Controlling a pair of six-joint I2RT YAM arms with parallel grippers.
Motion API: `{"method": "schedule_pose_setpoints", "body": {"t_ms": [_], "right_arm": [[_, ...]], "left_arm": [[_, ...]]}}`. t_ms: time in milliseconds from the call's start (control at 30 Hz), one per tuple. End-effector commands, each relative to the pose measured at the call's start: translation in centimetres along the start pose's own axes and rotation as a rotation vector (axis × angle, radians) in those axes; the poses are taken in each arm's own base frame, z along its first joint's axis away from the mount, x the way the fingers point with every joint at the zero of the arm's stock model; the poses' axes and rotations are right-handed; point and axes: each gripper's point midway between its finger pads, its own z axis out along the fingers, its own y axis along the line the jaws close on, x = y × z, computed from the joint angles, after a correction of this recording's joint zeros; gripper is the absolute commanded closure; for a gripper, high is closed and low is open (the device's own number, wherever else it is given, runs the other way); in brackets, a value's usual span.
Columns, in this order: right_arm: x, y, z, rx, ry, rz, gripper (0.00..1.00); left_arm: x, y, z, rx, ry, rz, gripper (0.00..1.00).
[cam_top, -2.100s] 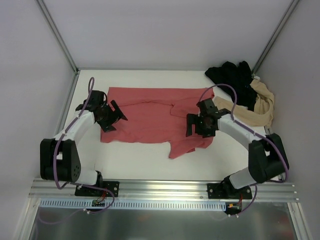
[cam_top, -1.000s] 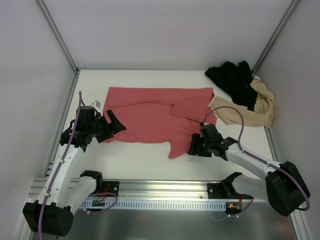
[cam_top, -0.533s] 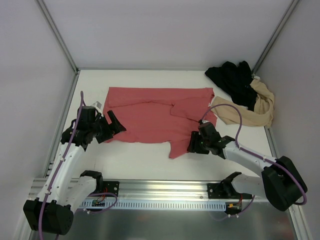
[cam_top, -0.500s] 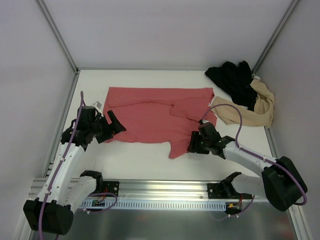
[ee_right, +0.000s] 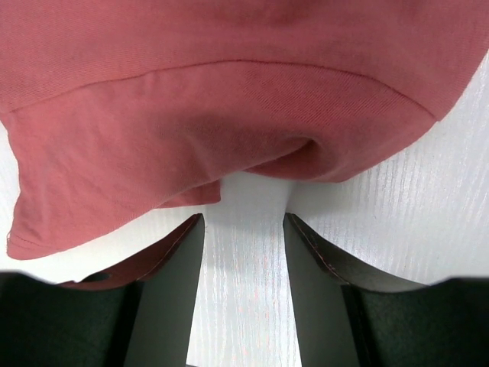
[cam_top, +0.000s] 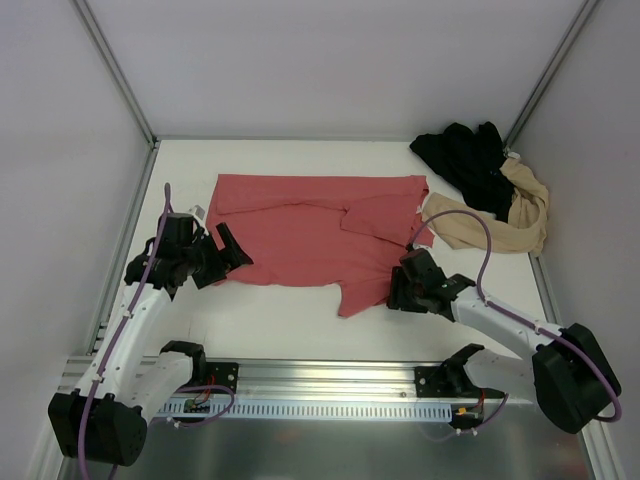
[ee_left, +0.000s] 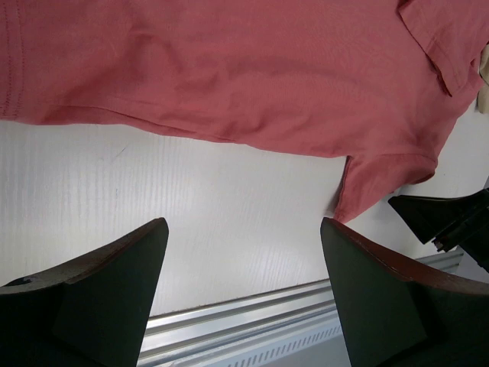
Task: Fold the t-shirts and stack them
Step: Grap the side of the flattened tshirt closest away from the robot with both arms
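The coral-red t-shirt (cam_top: 300, 230) lies spread flat mid-table, one sleeve (cam_top: 365, 290) hanging toward the near edge. The black t-shirt (cam_top: 465, 160) and the beige t-shirt (cam_top: 505, 215) lie crumpled at the back right. My left gripper (cam_top: 228, 257) is wide open and empty at the red shirt's left near corner; in its wrist view (ee_left: 241, 229) the shirt (ee_left: 229, 69) lies ahead. My right gripper (cam_top: 397, 290) is open and low at the sleeve's right edge. In its wrist view (ee_right: 243, 218) the sleeve hem (ee_right: 229, 115) bulges just ahead of the fingertips, with only table between them.
White walls with metal corner posts (cam_top: 115, 70) close in the table on three sides. An aluminium rail (cam_top: 320, 385) runs along the near edge. Bare white table (cam_top: 270, 320) lies between the red shirt and the rail.
Both arms have drawn back toward the near edge from the shirt's middle. The right gripper has dropped to the sleeve's right edge and has shifted slightly right in the last half second.
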Motion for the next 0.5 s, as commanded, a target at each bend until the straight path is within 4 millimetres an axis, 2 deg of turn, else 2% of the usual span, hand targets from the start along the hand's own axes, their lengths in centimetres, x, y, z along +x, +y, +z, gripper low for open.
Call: {"method": "schedule_pose_setpoints", "body": {"t_ms": [0, 467], "right_arm": [[0.7, -1.0, 0.3, 0.048, 0.020, -0.009, 0.50], [0.6, 0.1, 1.9, 0.022, 0.052, -0.001, 0.51]], "left_arm": [[-0.1, 0.2, 0.2, -0.007, -0.008, 0.032, 0.17], [0.0, 0.7, 0.6, -0.025, -0.001, 0.039, 0.17]]}}
